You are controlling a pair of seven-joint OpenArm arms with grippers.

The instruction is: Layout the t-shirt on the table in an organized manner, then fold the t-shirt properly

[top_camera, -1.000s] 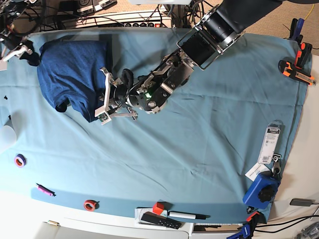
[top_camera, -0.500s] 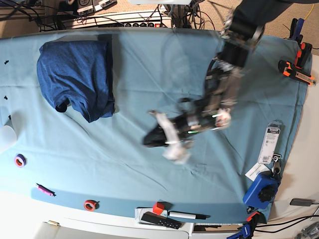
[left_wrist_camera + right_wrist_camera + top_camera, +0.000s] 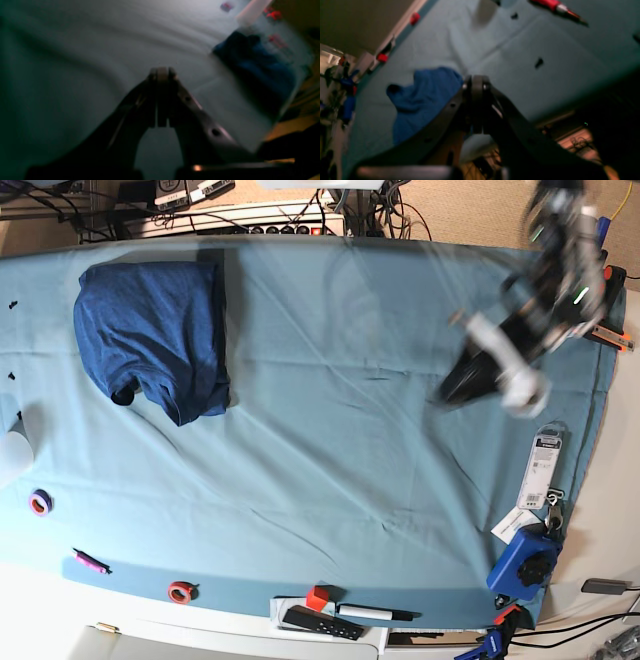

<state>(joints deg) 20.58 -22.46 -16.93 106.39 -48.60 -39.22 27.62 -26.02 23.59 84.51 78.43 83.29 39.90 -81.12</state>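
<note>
The t-shirt (image 3: 150, 335), lying folded at ten o'clock on the table (image 3: 330, 480), is judged soft, light and limp, best pinched at a hem or sleeve edge, while the left gripper (image 3: 475, 380) and right gripper (image 3: 477, 85) are clenched empty.

In the base view the motion-smeared black-and-white left gripper (image 3: 490, 375) at three o'clock shows no readable jaw detail. The right arm lies outside that view. The left wrist view is blurred: the dark heathered-blue knit t-shirt (image 3: 252, 65) at two o'clock is a shapeless smudge.
</note>
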